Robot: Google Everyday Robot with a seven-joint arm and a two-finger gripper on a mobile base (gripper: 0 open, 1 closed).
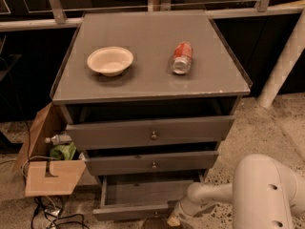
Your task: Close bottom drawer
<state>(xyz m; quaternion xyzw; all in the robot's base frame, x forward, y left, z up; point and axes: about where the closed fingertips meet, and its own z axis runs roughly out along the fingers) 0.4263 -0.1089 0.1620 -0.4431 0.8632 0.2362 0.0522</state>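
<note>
The bottom drawer (pixel 142 194) is seen pulled out at the foot of the cabinet (pixel 147 32), under the two other drawers. The gripper (pixel 174 219) is held low at the right end of the drawer's front, just beside or touching it; which cannot be told. Nor can the gripper's state be told. A bowl (pixel 110 60) and a can (pixel 181 57) are seen on top.

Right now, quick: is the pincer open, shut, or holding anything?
Pincer: low in the camera view, by the right end of the open bottom drawer front; open, closed or holding cannot be told.
</note>
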